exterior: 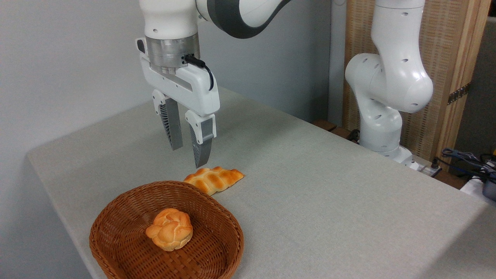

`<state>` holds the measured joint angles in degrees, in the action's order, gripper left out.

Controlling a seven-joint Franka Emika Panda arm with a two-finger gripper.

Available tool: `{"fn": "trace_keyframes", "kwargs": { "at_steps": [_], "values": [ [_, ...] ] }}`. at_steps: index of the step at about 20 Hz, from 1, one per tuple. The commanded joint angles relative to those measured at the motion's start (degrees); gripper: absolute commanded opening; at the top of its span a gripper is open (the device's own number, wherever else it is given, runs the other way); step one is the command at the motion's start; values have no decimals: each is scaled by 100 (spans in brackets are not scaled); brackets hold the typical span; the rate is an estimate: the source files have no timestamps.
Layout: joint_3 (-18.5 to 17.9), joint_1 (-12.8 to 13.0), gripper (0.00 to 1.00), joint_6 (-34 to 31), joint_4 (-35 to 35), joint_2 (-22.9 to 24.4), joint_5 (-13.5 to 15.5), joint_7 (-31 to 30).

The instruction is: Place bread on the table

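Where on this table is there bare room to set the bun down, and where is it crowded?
The table is bare right of the braided loaf, up to the arm's base. It is crowded front-left: the basket holding the bread, the loaf beside its rim, the open gripper above.

Arm [391,73] wearing glossy white shell, small dark round recesses dotting its links. Dark grey band wrapping upper joint. Brushed silver collar sitting above white hand block. Black cable [201,68] plugging into collar, looping down block's side. Gripper [188,155] carrying two grey ribbed fingers [173,128] in white mounts; ribbing possibly flexible, hard to confirm.
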<state>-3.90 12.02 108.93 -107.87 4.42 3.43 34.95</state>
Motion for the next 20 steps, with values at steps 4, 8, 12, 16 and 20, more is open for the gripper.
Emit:
{"fn": "trace_keyframes", "kwargs": {
  "at_steps": [4,8,12,16,20],
  "values": [
    [-49,28,100,-65,30,42,-45,-76],
    [-49,28,100,-65,30,42,-45,-76],
    [-40,28,100,-65,30,42,-45,-67],
    [-49,28,100,-56,30,42,-53,-41],
    [-93,20,100,75,21,-11,-62,-14]
  ]
}}
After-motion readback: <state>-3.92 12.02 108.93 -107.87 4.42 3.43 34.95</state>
